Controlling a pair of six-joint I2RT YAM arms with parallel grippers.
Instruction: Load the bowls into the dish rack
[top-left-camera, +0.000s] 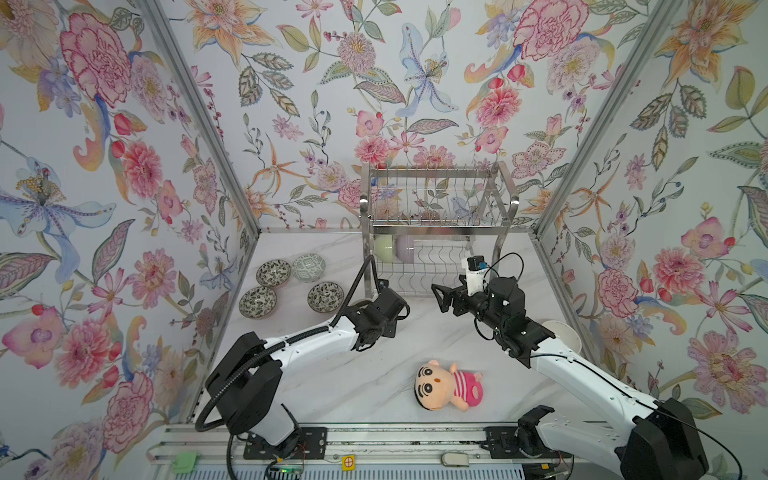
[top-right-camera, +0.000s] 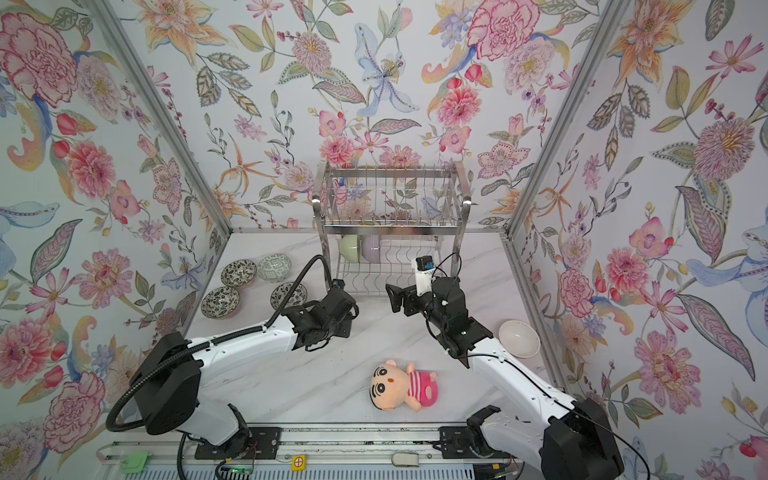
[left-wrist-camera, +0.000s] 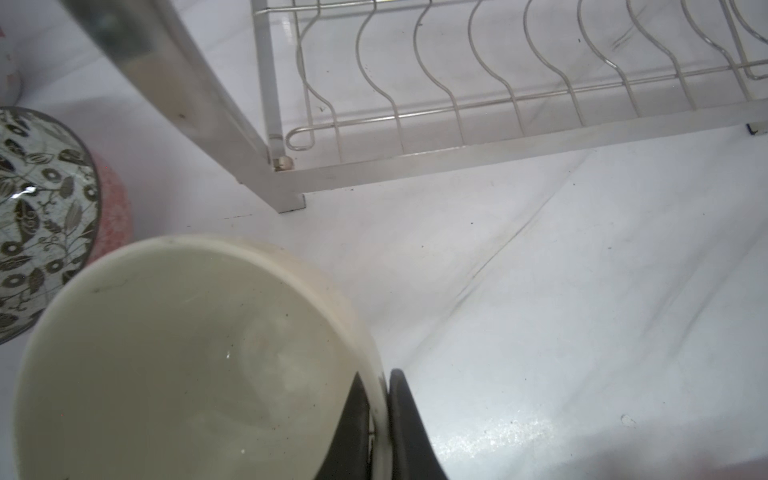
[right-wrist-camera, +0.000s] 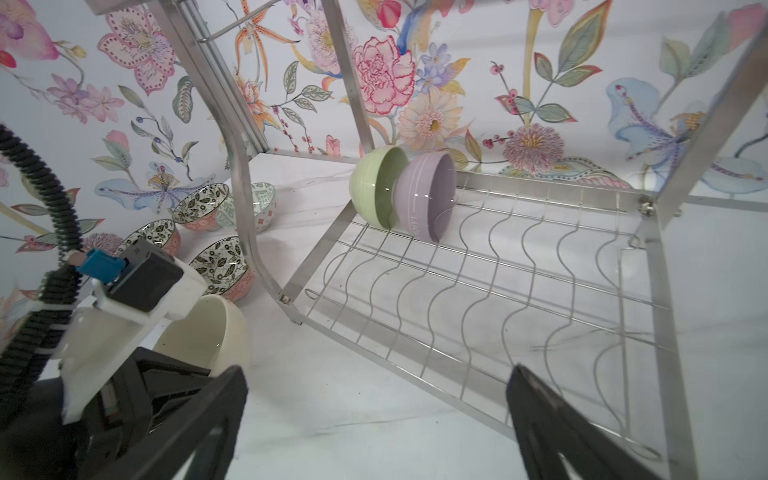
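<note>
Surface (top-left-camera: 353, 374): white, marble-veined, with floral walls at the far, left and right edges.

Dish rack (top-left-camera: 436, 226) (top-right-camera: 390, 226) (right-wrist-camera: 457, 266): two-tier steel wire, standing at the far edge, a little right of centre. The upper tier shows no bowls. The lower tier holds two, on edge in the wavy slots at its left end.

Plush doll (top-left-camera: 446, 384) (top-right-camera: 403, 386): pink striped shirt, lying near the front edge, about centre, well apart from the rack.

Right tool (top-left-camera: 439, 297) (top-right-camera: 394, 297) (right-wrist-camera: 378, 374): spread wide and holding nothing, in front of the rack's lower tier.

Left tool (left-wrist-camera: 380, 399): clamped narrow on the rim of the cream bowl (left-wrist-camera: 187, 353) (right-wrist-camera: 212, 332), one finger inside the wall and one outside. The bowl is tipped, just in front of the rack's left front leg. Whether it touches the surface cannot be told.

Patterned bowls, four: upright in a loose cluster near the far left corner (top-left-camera: 273, 272) (top-left-camera: 308, 267) (top-left-camera: 257, 302) (top-left-camera: 325, 296), three with dark leafy insides, one pale grey-green inside, pinkish outsides. The nearest sits just beside the cream bowl in the left wrist view.

Pale bowl (top-right-camera: 519, 338): upright at the right edge, partly behind the right arm in a top view (top-left-camera: 563, 332).

Pale green bowl (top-left-camera: 383, 248) (top-right-camera: 350, 248) (right-wrist-camera: 374, 187): leftmost in the lower tier.

Lavender bowl (top-left-camera: 405, 248) (top-right-camera: 370, 248) (right-wrist-camera: 428, 195): next slot, touching the green one.
</note>
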